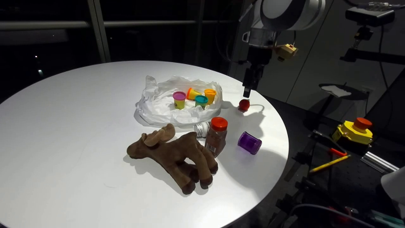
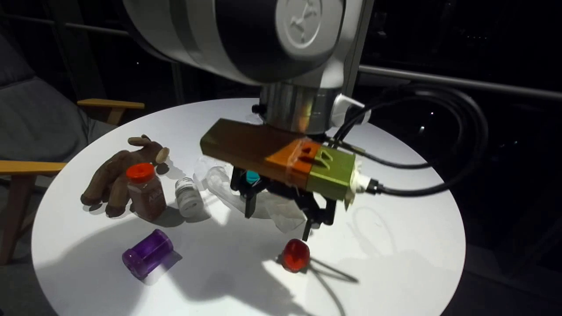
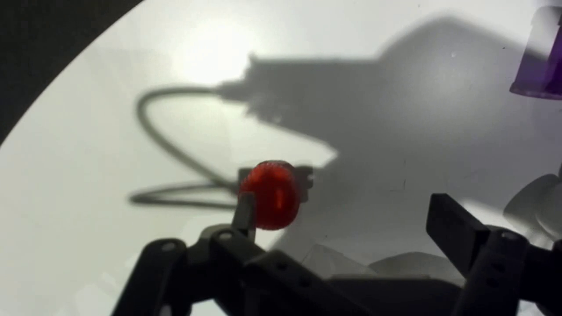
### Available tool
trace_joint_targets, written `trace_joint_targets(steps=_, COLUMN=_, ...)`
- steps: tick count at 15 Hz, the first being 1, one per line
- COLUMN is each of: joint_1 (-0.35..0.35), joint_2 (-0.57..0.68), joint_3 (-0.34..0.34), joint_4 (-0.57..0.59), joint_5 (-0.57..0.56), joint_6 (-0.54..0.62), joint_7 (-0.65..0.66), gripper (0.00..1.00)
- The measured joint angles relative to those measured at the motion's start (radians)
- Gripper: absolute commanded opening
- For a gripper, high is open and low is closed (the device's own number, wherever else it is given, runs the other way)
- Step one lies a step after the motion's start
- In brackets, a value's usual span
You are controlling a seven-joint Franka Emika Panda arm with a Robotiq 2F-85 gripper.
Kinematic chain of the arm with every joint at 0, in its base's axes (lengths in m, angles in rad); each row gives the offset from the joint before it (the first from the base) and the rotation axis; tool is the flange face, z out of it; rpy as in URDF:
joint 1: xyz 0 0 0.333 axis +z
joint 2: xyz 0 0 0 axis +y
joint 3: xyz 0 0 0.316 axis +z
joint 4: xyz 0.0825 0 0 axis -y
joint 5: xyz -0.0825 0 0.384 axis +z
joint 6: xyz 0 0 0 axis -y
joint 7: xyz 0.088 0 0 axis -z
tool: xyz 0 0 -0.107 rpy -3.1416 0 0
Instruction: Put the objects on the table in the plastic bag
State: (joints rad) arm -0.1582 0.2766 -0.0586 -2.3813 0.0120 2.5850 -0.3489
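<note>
Your gripper (image 3: 344, 211) stands with its jaws spread wide above the round white table (image 1: 79, 133), one fingertip just over the red toy (image 3: 273, 199). Shadows (image 3: 329, 92) fall across the plain top around it. Nearby, the translucent plastic bag (image 1: 153, 110) lies open, four small tubs (image 1: 179, 101) inside its crumpled rim, three upright and one tipped. Beside the bag you have a white bottle (image 1: 201, 129) on its side, an upright red-capped jar (image 1: 216, 139) and a brown plush moose (image 1: 177, 155); the purple cylinder (image 1: 250, 143) lies closer to the edge. The room is dark: in both exterior views you see black panes (image 1: 152, 41) crossed by a metal rail (image 1: 148, 23). In an exterior view a wood-armed grey chair (image 2: 39, 118) stands near the table; in an exterior view a yellow-and-red device (image 1: 352, 133) and a pencil (image 1: 330, 163) rest on a dark surface (image 1: 351, 180).
</note>
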Motion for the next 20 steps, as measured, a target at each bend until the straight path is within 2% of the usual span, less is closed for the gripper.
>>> trace_joint_targets(steps=4, joint_1=-0.02, joint_2=0.115, joint_3=0.025, joint_4=0.008, joint_5=0.024, joint_6=0.099, joint_7=-0.05, gripper=1.0)
trace_joint_targets(steps=7, joint_1=-0.021, joint_2=0.172, joint_3=0.022, joint_4=0.018, joint_5=-0.01, joint_6=0.192, joint_7=-0.05, gripper=1.0)
trace_joint_targets(steps=14, joint_1=-0.018, joint_2=0.205, joint_3=-0.002, joint_4=0.023, joint_5=-0.126, joint_6=0.357, joint_7=-0.038, gripper=1.0)
trace_joint_targets(steps=20, joint_1=-0.044, joint_2=0.227, joint_3=0.044, joint_4=0.056, joint_5=-0.126, joint_6=0.369, joint_7=-0.038, gripper=1.0)
